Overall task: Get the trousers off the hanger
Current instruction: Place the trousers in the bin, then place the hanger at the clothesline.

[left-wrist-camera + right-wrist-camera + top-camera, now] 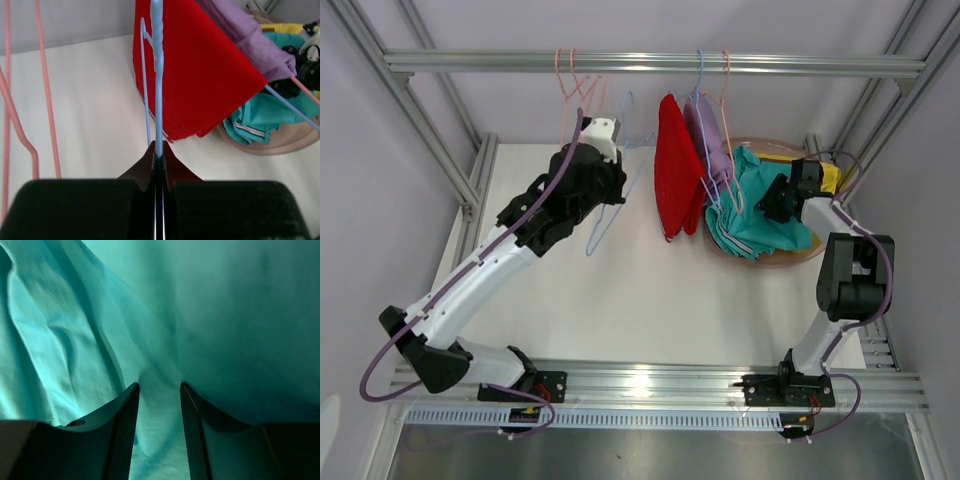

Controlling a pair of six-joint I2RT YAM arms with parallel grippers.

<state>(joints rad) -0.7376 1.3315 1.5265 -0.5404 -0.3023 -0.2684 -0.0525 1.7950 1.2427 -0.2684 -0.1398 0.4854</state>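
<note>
The red trousers (675,170) hang on a hanger from the far rail (650,63), with their length dropping toward the tabletop (620,290). Their lower hem is free. The lavender trousers (705,125) are draped on a hanger just to their right, touching them. Further right, the teal trousers (765,220) lie heaped in the pinkish tub (760,262), with a bit of the yellow trousers (830,180) at the tub's far right side.

The left gripper (159,150) sits just to the left of the red trousers and points at them. Its jaws are pressed together on the wire of a bare blue hanger (159,100), which runs straight away from the jaw tips. The right gripper (159,386) is down in the tub, and its jaws are apart with teal cloth bulging between them and filling its view. It is not yet pinched on the cloth.

The left arm is the nearer one to the red trousers, but it is occupied by the hanger. I judge that the free right gripper would have to cross over the lavender pair to reach them, pulling along their downward length.
</note>
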